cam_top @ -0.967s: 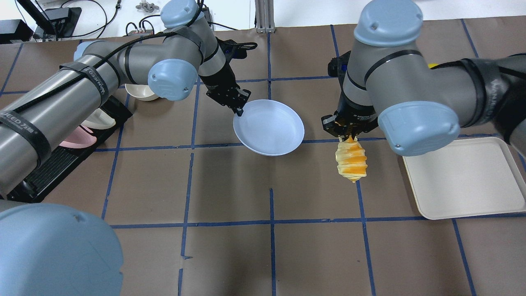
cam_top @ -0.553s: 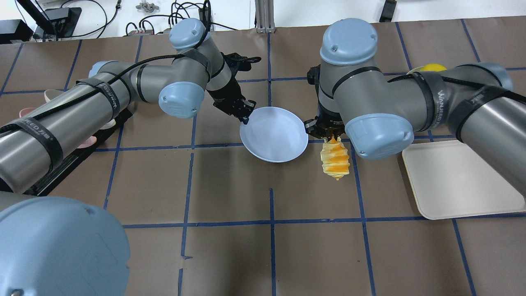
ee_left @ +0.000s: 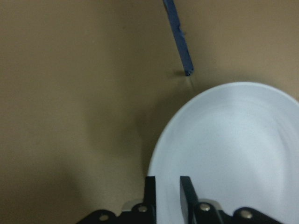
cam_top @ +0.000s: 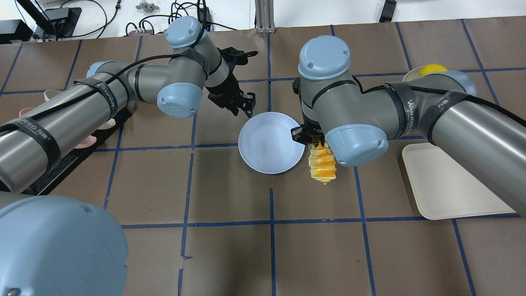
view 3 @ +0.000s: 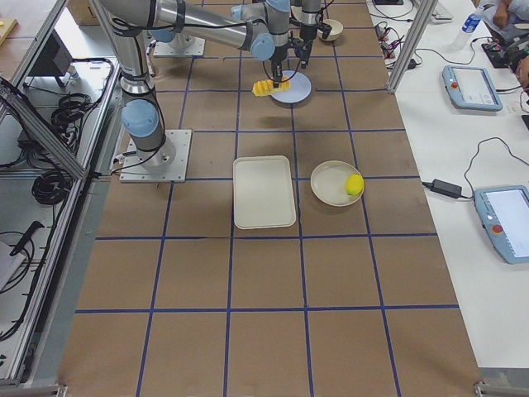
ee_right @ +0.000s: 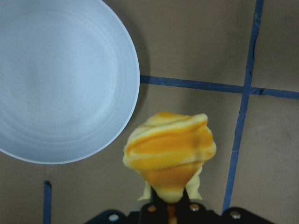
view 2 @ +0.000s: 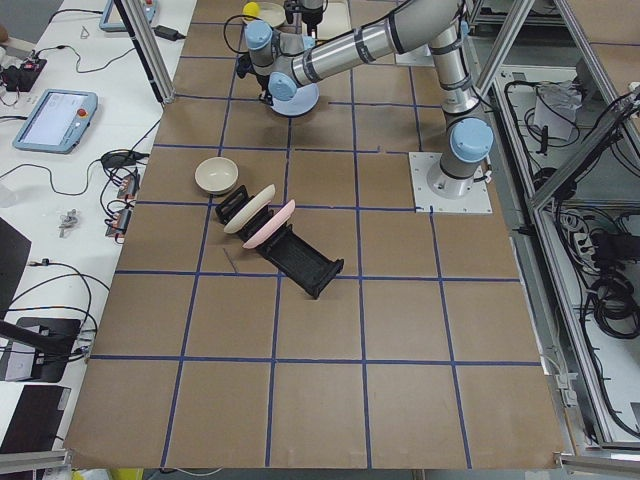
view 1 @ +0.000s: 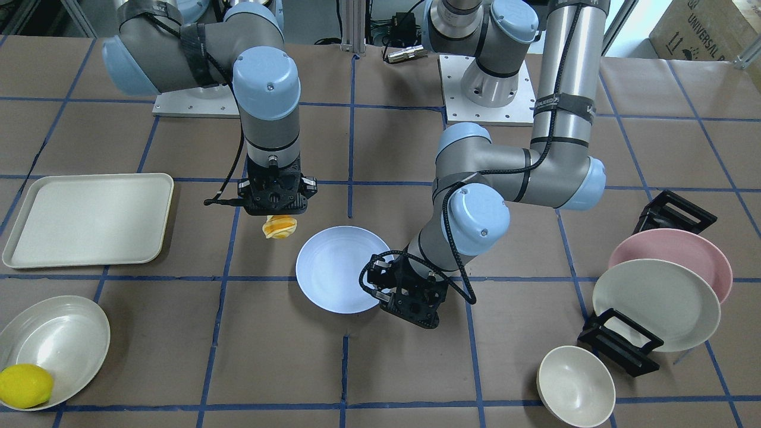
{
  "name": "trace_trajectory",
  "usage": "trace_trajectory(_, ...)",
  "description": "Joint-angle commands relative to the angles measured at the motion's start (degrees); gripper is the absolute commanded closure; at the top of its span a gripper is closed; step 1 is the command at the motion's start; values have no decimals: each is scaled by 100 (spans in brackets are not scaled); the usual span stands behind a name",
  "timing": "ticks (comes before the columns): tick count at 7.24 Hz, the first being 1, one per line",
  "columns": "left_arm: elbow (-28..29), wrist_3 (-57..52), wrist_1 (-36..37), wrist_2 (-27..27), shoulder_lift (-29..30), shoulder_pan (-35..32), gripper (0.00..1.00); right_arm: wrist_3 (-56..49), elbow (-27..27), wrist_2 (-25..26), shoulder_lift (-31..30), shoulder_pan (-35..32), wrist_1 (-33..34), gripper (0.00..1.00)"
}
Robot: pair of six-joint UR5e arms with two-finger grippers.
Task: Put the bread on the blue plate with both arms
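Two arms at the blue plate, bread just off its rim

On my overhead feed the blue plate (cam_top: 267, 150) lies flat on the brown table (cam_top: 230, 255), near the middle. My right gripper (view 1: 277, 214) is clamped around the middle of the bread (cam_top: 321, 165), and the loaf lies about level across the jaws with an end out on each side. It sits at about 4 o'clock from the plate's centre, just outside the rim. On the right wrist feed the plate fills the 10 o'clock corner, and the bread hangs over bare table paper, not over the plate.

My left gripper (cam_top: 245, 105) is at 11 o'clock of the plate. On its wrist feed the fingers (ee_left: 150, 193) stand a narrow slot apart, with the plate's rim right at their tips. I cannot tell whether they touch it.

Further out on the overhead feed, a cream tray (cam_top: 452, 185) lies at 4 o'clock of the plate, well apart from it. On the front feed a lemon (view 1: 24, 385) rests in a cream bowl (view 1: 65, 333) at the 8 o'clock corner. At 4 o'clock a pink plate (view 1: 684, 249) and a cream plate (view 1: 654, 303) stand on edge in a black rack (view 1: 618, 342), with a small bowl (view 1: 575, 386) near them.
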State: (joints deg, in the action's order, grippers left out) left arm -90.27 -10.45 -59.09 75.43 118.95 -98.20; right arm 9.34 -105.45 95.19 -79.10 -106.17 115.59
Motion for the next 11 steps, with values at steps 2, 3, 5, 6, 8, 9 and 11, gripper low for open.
trace_trajectory(2, 351, -28, -1206, 349, -582, 423, 0, 42, 94, -158, 210, -184, 121, 90)
trace_trajectory(3, 474, -28, -1515, 715, -749, 407, 0, 138, 95, -228, 376, -324, 374, 90)
trace_trajectory(5, 868, -28, -2200, 974, -891, 398, 0, 235, 112, -220, 606, -448, 788, 90)
trace_trajectory(6, 1193, -28, -2656, 1000, -979, 398, 0, 244, 112, -220, 667, -457, 807, 90)
trace_trajectory(8, 1669, -10, -3240, 1403, -1207, 415, 0, 314, 321, -168, 921, -510, 1061, 90)
trace_trajectory(9, 1679, -1, -3328, 1561, -1382, 433, 0, 436, 758, -115, 1166, -632, 984, 90)
trace_trajectory(11, 1592, 7, -3627, 1817, -1682, 591, 0, 561, 1105, -89, 1598, -817, 965, 90)
